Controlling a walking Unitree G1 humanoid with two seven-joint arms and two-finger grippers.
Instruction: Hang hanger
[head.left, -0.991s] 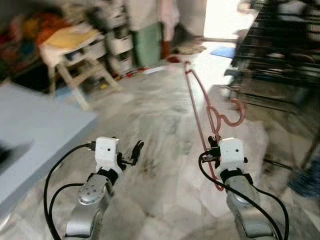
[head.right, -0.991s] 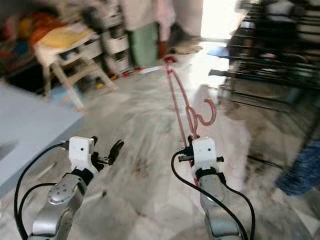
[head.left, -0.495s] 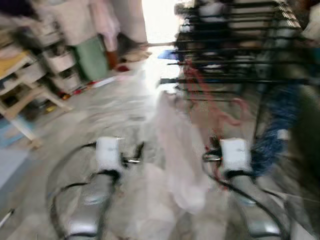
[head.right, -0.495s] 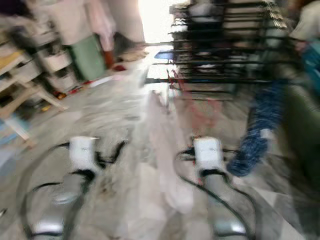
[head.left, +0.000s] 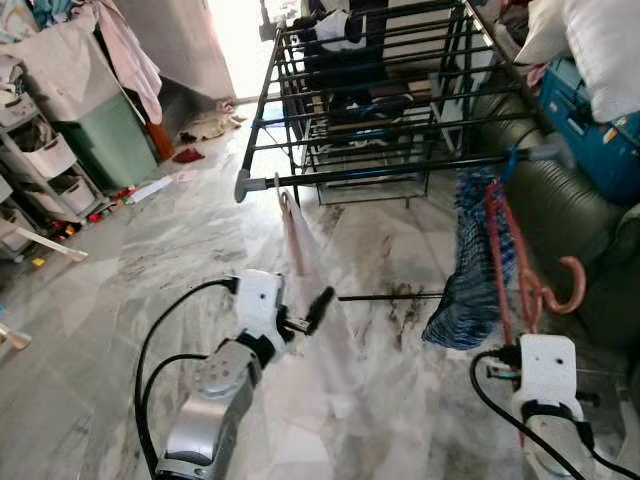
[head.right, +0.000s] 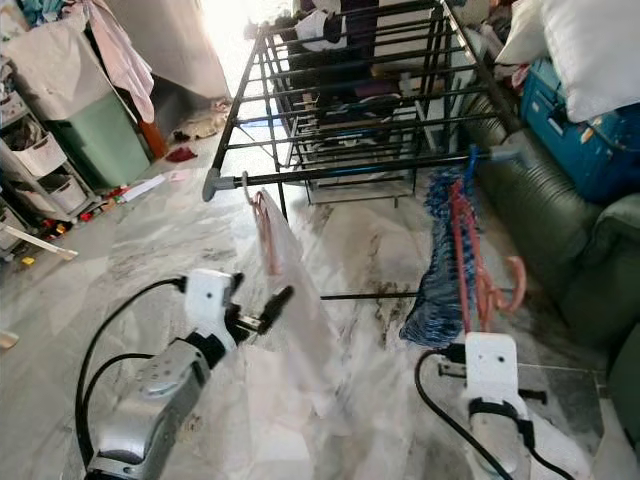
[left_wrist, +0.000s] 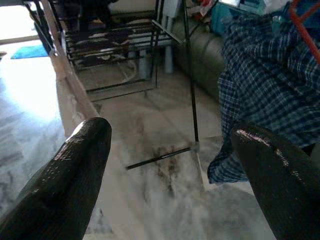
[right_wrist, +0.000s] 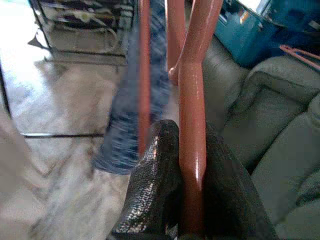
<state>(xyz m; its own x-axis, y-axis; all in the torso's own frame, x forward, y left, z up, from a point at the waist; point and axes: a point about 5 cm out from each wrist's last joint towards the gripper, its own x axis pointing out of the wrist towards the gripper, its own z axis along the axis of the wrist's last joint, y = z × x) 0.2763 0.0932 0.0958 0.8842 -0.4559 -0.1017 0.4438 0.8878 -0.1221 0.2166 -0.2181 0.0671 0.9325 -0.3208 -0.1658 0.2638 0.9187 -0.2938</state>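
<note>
Rising straight up from the right tool (right_wrist: 192, 200), the red hanger (head.left: 500, 260) is clamped between its black fingers, hook curling beside the blue plaid cloth (head.left: 465, 270) draped on the black drying rack (head.left: 380, 90). Left tool (head.left: 318, 305) hovers with fingers apart by a pale hanging garment (head.left: 315, 300).

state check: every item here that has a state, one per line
left gripper: open, holding nothing
right gripper: shut on red hanger
red hanger: held upright, not yet hung
drying rack: unfolded, standing
blue checked cloth: hanging from rack rail
pale garment: hung on rack's end
</note>
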